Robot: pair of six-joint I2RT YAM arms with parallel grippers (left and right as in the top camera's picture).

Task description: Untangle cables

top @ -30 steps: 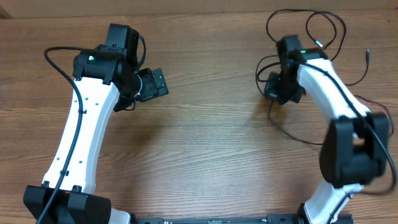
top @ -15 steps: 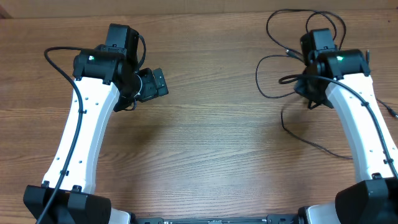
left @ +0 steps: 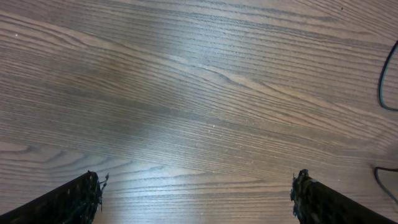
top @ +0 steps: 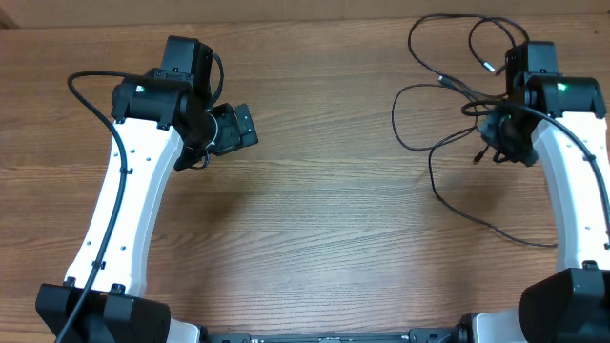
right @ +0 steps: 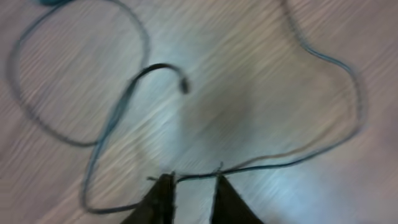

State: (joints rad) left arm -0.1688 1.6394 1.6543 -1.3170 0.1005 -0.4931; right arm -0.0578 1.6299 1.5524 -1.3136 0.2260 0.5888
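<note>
Several cables (top: pixel 396 119) lie looped and crossing near the table's (top: pixel 315 238) far right corner; untangling looks barely begun. Right gripper (right: pixel 192 180): jaws narrow, one cord across the tips, pinch unclear. Left gripper (left: pixel 198 183): wide, empty.

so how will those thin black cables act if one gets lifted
Probably floppy: the cables lie in loose, crossing loops, so a lifted strand would likely sag and drag its neighbours. Likely light, being so thin. The plug end might snag on another loop.
</note>
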